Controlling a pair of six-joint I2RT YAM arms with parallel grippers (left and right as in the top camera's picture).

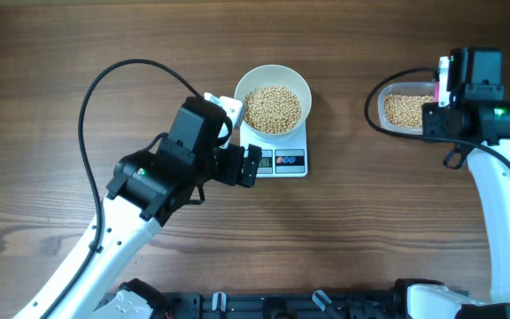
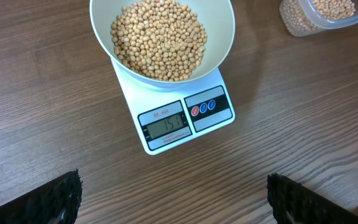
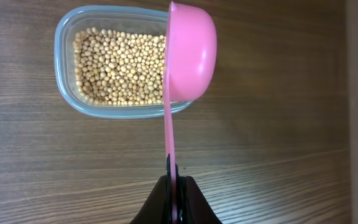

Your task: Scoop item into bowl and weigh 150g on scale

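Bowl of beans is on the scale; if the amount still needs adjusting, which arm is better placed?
Right, probably. Its end effector is shut on the pink scoop, right by the clear tub of beans. The left end effector hangs open and empty near the scale, with no tool.

Tan beans (image 2: pixel 159 38) fill the white bowl (image 2: pixel 225 37) on the white scale (image 2: pixel 129 87). Right of the scale are a pink scoop (image 3: pixel 191 56) and a clear tub (image 3: pixel 64 74). The table (image 1: pixel 60 53) is brown wood grain.

Soft, even light is falling from above, casting a faint shadow beside the bowl (image 2: pixel 221 37) and scale (image 2: pixel 135 93). The wooden table (image 2: pixel 42 124) is glinting mildly. A blurred pale band is running down the right wrist view's right edge.
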